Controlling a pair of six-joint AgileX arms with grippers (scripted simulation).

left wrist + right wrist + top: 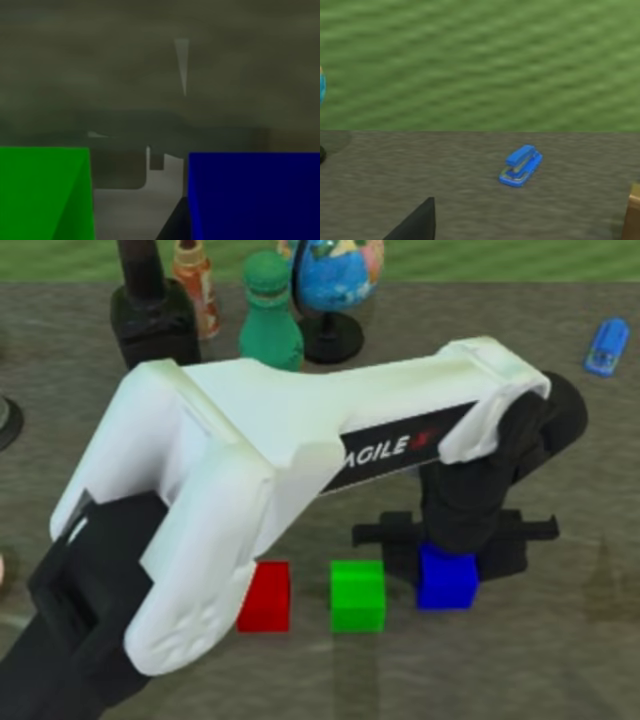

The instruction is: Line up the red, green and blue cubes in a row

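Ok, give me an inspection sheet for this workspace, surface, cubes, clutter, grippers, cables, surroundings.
Surface: dark mottled table.
Job's things: red cube, green cube and blue cube sit in a row, apart from each other.
Clutter: teal bottle, globe, brown bottle and a black object at the far edge; small blue stapler-like item at far right.
Grippers: left gripper is directly over the blue cube; right gripper not seen.
Cables: nothing seen.
Surroundings: green backdrop beyond the table.
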